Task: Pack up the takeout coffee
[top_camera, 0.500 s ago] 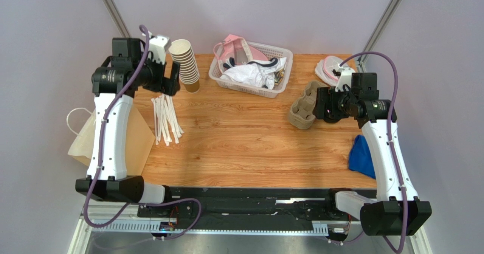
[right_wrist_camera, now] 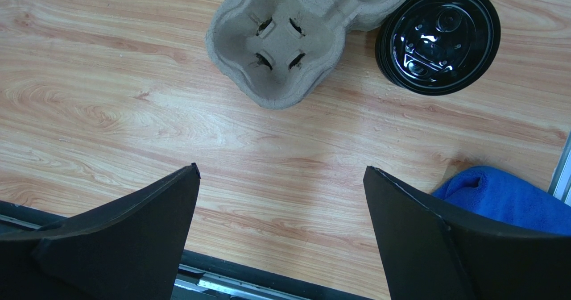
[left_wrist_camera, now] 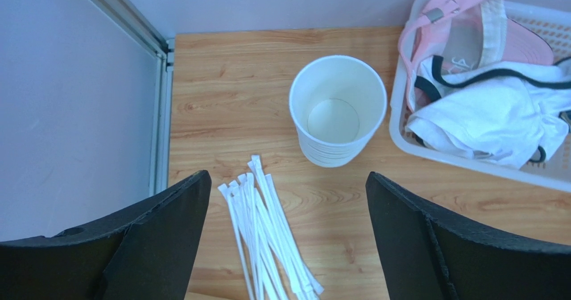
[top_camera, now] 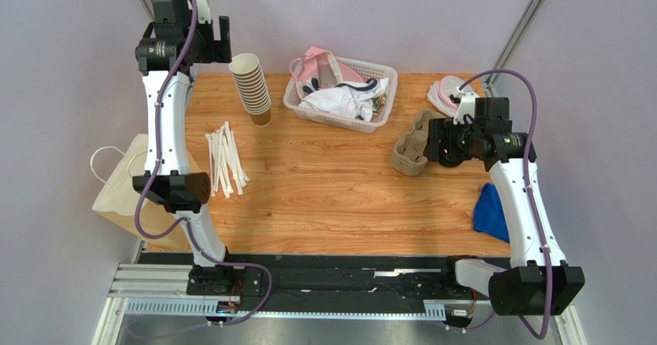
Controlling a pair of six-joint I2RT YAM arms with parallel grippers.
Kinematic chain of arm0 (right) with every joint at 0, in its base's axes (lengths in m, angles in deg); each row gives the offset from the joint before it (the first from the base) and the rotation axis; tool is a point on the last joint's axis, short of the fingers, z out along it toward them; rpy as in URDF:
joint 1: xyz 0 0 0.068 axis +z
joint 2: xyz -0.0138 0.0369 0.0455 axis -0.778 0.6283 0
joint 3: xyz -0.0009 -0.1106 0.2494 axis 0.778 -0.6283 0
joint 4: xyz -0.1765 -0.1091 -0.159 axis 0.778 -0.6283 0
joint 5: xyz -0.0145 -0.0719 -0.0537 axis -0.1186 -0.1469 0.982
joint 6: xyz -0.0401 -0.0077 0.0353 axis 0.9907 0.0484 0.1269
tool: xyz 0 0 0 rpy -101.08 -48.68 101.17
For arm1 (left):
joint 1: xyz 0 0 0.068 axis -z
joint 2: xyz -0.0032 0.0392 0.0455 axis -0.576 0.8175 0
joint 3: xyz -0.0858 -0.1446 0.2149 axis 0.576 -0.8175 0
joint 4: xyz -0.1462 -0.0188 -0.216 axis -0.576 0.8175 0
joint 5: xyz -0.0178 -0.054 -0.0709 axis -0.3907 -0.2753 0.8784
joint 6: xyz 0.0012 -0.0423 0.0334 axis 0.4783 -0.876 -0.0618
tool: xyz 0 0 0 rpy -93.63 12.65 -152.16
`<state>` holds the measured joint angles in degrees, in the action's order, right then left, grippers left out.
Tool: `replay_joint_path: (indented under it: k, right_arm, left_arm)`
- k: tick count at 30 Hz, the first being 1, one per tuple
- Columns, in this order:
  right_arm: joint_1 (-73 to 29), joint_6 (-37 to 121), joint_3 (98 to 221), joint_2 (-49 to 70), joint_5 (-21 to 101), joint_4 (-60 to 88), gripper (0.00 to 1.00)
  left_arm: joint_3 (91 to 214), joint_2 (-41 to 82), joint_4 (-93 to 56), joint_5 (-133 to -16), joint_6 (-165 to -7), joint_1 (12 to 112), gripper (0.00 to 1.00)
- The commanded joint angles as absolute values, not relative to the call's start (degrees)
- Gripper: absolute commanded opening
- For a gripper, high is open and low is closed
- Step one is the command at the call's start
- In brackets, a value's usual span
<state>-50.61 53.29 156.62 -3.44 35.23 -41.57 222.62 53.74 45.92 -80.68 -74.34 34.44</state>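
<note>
Near table (right_wrist_camera: 100, 112) edge, right gripper (right_wrist_camera: 281, 171) wide

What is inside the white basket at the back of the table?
The basket holds a pink visor cap and crumpled white fabric with black trim. Something tan and gold beside them is partly covered.

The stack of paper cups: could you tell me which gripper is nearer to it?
Left. The left gripper hangs raised beside the cup stack; the right gripper is far off, near the carrier.
</note>
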Motion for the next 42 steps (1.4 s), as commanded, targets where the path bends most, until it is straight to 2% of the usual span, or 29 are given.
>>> replay_joint_path:
  k: [1,7,13,18,31,42]
  right_arm:
    - [-50.4,54.3,157.8,-2.9,34.7,-41.2,1.0]
    - [-50.5,54.4,157.2,-2.5,34.5,-41.3,1.0]
    - [-50.5,54.8,156.5,-1.6,35.3,-40.9,1.0]
    - [-50.5,54.8,156.6,-0.9,35.0,-40.9,1.0]
    - [-50.5,55.1,156.5,-0.2,35.5,-40.8,1.0]
    - [-50.5,55.2,156.0,0.1,35.3,-40.7,1.0]
  left_arm:
    - [223.0,55.5,38.1,-80.2,-79.5,32.7,0.86]
    - [222.6,60.4,36.2,-78.3,-81.8,31.9,0.65]
    - [222.4,64.1,35.5,-74.9,-83.6,31.8,0.52]
    - [221.3,65.7,34.4,-74.4,-83.6,31.7,0.5]
    - [219.7,68.5,33.5,-72.8,-85.3,31.7,0.31]
    - [219.3,69.1,33.3,-74.6,-85.1,31.7,0.33]
